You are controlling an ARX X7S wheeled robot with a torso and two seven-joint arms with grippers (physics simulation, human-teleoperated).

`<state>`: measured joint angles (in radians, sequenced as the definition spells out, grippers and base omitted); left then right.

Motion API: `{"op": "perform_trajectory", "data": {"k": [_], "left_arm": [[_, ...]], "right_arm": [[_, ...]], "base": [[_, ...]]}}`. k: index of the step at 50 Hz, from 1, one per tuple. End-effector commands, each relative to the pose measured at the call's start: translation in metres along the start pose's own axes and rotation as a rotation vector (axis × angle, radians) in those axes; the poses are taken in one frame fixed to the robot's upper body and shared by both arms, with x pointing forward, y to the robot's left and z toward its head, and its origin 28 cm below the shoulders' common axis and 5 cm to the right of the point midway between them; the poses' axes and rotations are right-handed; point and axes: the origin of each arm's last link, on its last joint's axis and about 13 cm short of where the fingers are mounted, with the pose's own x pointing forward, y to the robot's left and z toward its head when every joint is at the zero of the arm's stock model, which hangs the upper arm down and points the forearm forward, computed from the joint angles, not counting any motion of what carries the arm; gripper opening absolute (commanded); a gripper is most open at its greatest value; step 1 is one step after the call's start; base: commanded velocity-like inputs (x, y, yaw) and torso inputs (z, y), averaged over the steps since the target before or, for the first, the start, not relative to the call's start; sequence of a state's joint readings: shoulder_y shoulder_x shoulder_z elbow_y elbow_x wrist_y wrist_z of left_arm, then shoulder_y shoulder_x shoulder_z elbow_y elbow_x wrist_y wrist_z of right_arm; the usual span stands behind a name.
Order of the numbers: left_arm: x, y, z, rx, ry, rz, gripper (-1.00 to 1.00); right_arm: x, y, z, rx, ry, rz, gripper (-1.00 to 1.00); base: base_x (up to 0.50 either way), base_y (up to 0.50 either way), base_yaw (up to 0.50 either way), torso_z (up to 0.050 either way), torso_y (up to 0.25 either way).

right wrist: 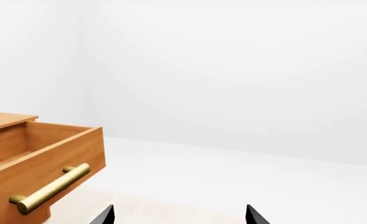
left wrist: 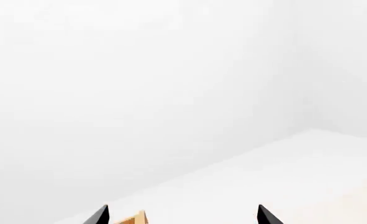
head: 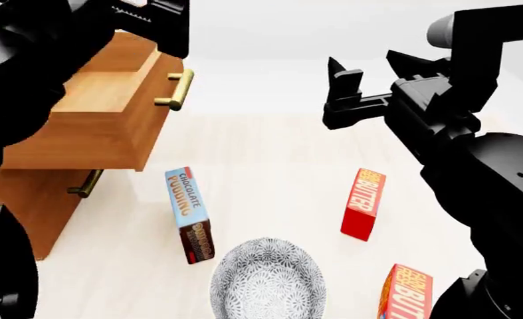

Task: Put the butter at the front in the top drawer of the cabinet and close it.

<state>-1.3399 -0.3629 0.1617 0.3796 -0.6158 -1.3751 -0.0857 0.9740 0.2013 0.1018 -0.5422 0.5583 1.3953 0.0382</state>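
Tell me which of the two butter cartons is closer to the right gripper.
The butter carton fully in view, right of the pudding box, is closer to the right gripper. The other carton is cut off by the picture's lower edge.

A chocolate pudding box stands just beside a patterned bowl.

We read 3 labels, all in head view. Red carton mid-right: "BUTTER" in yellow-orange, running down its face. 2nd red carton at the bottom edge: "BUTT", rest cut off. Blue-brown box: "CHOCOLATE PUDDING". Wrist views: no text.
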Motion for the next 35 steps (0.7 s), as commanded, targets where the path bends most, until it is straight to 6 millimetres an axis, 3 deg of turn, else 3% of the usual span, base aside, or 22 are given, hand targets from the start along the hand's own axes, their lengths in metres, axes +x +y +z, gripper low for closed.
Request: {"op": "perform_trajectory", "data": {"k": [1, 7, 12, 19, 27, 35], "left_arm": [[-0.049, -0.018, -0.038, 0.037, -0.268, 0.199, 1.0], [-0.072, -0.019, -0.077, -0.007, -0.227, 0.227, 1.0], [-0.092, -0.022, -0.11, 0.021, -0.381, 0.191, 1.0], [-0.114, -0.016, -0.117, 0.06, -0.528, 0.266, 1.0], [-0.13, -0.015, -0.125, 0.109, -0.551, 0.334, 1.0], [-0.135, -0.013, -0.132, 0.126, -0.527, 0.347, 1.0]], "right_arm": [[-0.004, -0.002, -0.002, 0.007, -0.005, -0.009, 1.0], [-0.006, -0.002, -0.003, 0.008, -0.013, -0.009, 1.0], [-0.007, -0.002, -0.003, 0.005, -0.019, -0.009, 1.0], [-0.01, 0.0, -0.002, -0.013, -0.037, -0.007, 1.0], [-0.018, -0.002, -0.005, -0.032, -0.021, -0.054, 1.0], [-0.024, -0.002, -0.011, -0.066, 0.132, -0.175, 1.0]], "base": [[0.0, 0.0, 0.0, 0.0, 0.0], [0.0, 0.0, 0.0, 0.0, 0.0], [0.0, 0.0, 0.0, 0.0, 0.0], [0.0, 0.0, 0.0, 0.0, 0.0], [0.0, 0.0, 0.0, 0.0, 0.0], [0.0, 0.0, 0.0, 0.0, 0.0]]}}
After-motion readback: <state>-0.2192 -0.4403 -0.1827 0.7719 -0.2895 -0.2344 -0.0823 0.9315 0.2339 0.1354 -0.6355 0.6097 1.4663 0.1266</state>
